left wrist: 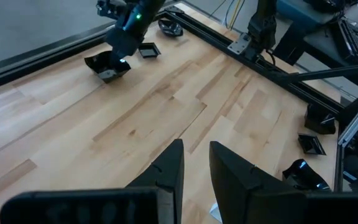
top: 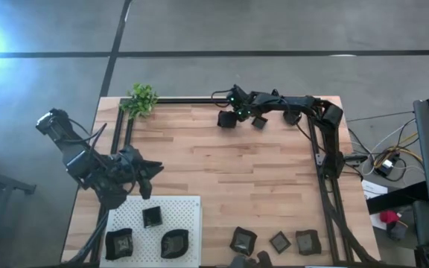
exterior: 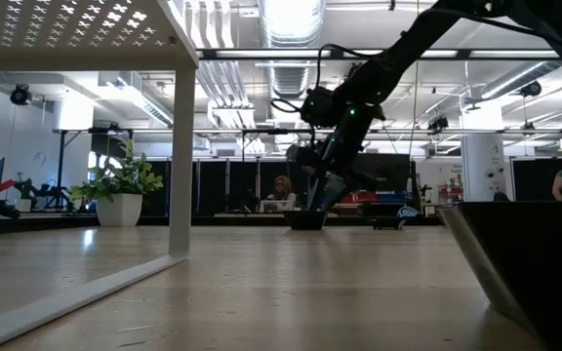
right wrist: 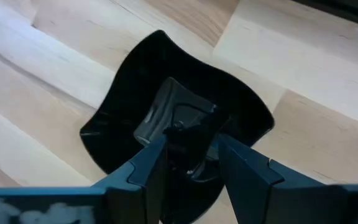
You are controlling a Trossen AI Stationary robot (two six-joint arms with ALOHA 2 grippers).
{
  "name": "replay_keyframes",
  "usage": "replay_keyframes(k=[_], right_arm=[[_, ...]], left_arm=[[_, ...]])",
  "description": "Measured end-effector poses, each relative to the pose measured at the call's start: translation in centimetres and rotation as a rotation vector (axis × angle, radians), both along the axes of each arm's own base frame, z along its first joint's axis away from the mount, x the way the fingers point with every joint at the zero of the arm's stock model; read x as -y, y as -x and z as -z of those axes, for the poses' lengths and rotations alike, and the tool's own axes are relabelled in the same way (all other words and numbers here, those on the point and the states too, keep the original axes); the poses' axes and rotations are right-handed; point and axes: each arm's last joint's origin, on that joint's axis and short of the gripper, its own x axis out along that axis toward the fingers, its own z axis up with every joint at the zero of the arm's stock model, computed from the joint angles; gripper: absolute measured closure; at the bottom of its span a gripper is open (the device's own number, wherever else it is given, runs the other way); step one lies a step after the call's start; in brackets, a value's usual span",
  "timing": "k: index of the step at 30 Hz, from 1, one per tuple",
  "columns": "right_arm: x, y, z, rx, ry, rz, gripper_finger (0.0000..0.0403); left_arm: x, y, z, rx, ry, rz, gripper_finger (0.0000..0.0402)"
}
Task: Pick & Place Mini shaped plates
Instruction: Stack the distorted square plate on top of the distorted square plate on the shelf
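A black wavy-edged mini plate [right wrist: 135, 81] lies on the wooden table near its far edge [top: 226, 120]. My right gripper [right wrist: 190, 149] stands open right over the plate's middle, slanting down; it also shows in the high view [top: 233, 112]. Two more dark plates [top: 259, 121] [left wrist: 169, 26] lie beside it. Three plates [top: 152, 217] rest on the white perforated board [top: 191, 205] at the near left. Several more [top: 279, 241] lie along the near edge. My left gripper [left wrist: 196, 158] hangs open over the table's left side [top: 147, 177], with nothing between its fingers. My right gripper comes at the wavy plate's hollow middle [right wrist: 173, 106] from above, slanting down, one finger [right wrist: 151, 165] on each side of the centre. Whether the fingertips touch the plate, I cannot tell. The plate lies on the table.
A small green plant [top: 141, 99] stands at the far left corner. Black frame rails [top: 322, 171] run along the table's right, left and far sides. Bare wood [top: 229, 171] lies between the far plates and the board.
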Motion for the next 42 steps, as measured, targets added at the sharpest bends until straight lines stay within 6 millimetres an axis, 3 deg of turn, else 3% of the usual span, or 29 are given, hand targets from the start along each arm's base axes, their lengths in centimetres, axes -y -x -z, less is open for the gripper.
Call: replay_keyframes(k=[12,34,38,42], right_arm=[[-0.5,1.4,-2.9,-0.043,0.061,0.030,0.0264],[-0.3,0.5,1.7,-0.092,-0.044,0.036,0.0266],[-0.2,0.3,1.7,-0.078,-0.029,0.028,0.0299],[-0.2,0.3,1.6,-0.077,-0.017,0.010,0.0365]], left_arm=[[0.0,0.0,0.0,-0.002,-0.003,0.001,0.0333],[0.0,0.0,0.0,-0.003,-0.006,0.003,0.0333],[0.0,0.0,0.0,-0.004,-0.006,0.004,0.0333],[0.0,0.0,0.0,-0.005,-0.005,0.004,0.0333]])
